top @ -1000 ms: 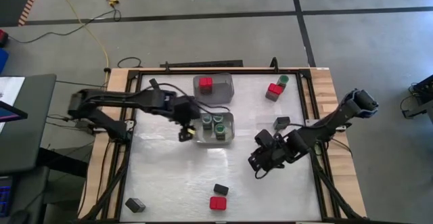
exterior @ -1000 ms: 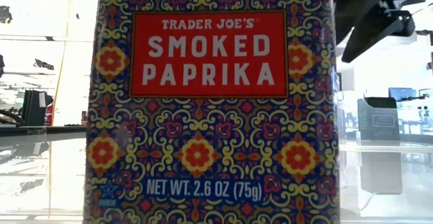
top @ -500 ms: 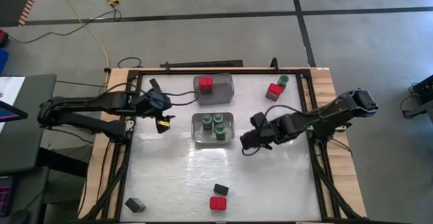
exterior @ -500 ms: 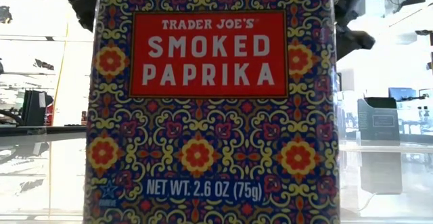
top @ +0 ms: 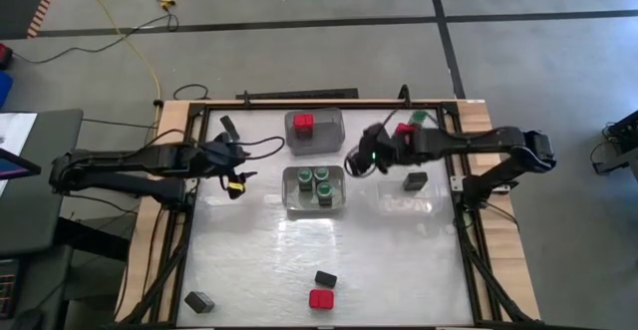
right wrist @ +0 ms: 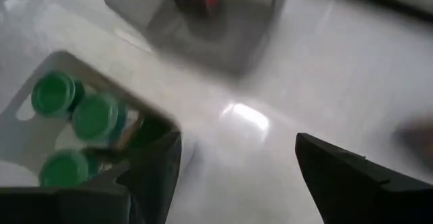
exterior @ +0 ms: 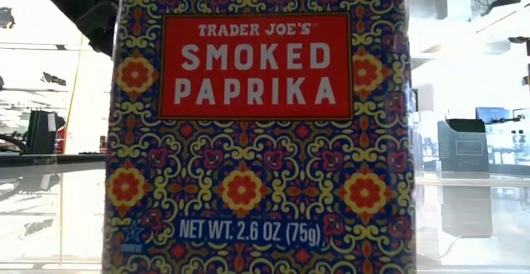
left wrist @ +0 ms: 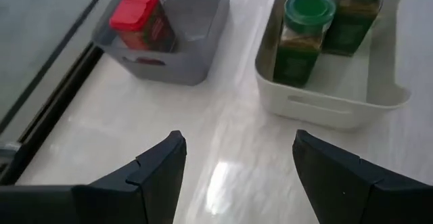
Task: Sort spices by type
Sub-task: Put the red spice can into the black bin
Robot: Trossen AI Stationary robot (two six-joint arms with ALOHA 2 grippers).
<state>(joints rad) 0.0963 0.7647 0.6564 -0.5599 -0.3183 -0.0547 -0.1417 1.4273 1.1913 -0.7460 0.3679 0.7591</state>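
Left gripper (top: 235,166) hovers over the table (top: 259,260) left of the two bins, fingers (left wrist: 159,166) parted, nothing between them; its wrist view looks at both bins. Right gripper (top: 363,159) sits just right of the bins near the table's far side, fingers (right wrist: 338,170) spread wide and empty. Far clear bin (top: 315,131) holds one red-topped square container (top: 303,123). Near white bin (top: 315,187) holds three green-lidded jars (top: 317,182), upright. At the far right corner a red-topped container (top: 404,129) and a green-lidded jar (top: 417,117) stand close together, partly hidden by the right arm. A dark tin (top: 416,180) lies on the table right of the white bin. Near the front edge: a dark tin (top: 325,278) just beside a red-topped container (top: 320,299), and another dark tin (top: 198,301) at the front left corner. Low view is blocked by a smoked paprika tin (exterior: 257,125) standing right in front of the lens
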